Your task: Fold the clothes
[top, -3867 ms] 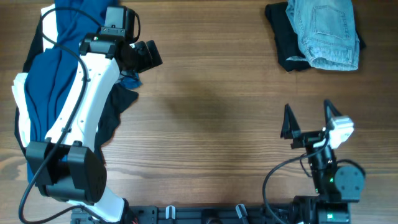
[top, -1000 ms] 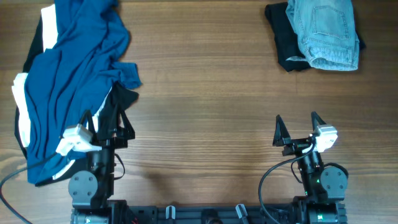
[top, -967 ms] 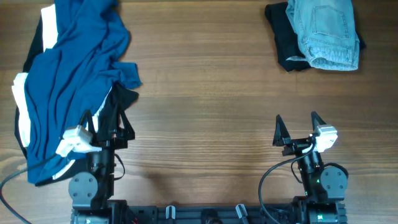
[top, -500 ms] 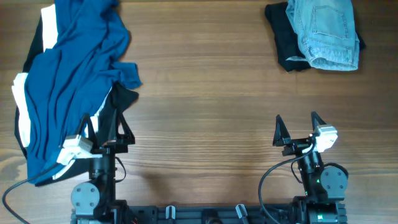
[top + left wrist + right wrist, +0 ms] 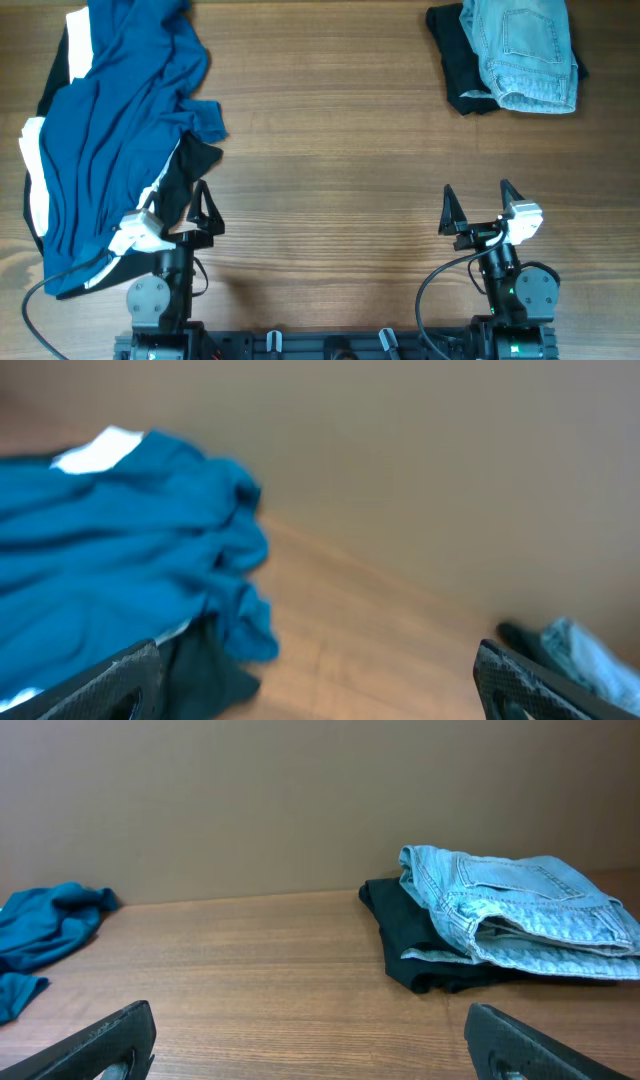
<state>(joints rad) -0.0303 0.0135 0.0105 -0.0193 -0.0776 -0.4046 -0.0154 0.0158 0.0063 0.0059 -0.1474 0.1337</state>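
Denim shorts (image 5: 522, 55) far beyond spread right tool (image 5: 477, 197); blue garment (image 5: 110, 130) beside spread left tool (image 5: 185, 205).

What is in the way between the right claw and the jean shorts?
Nothing visible. Only wooden table lies between the open right gripper and the denim shorts, which rest partly on a black garment at the far edge.

No legible text or labels anywhere, perhaps from blur.
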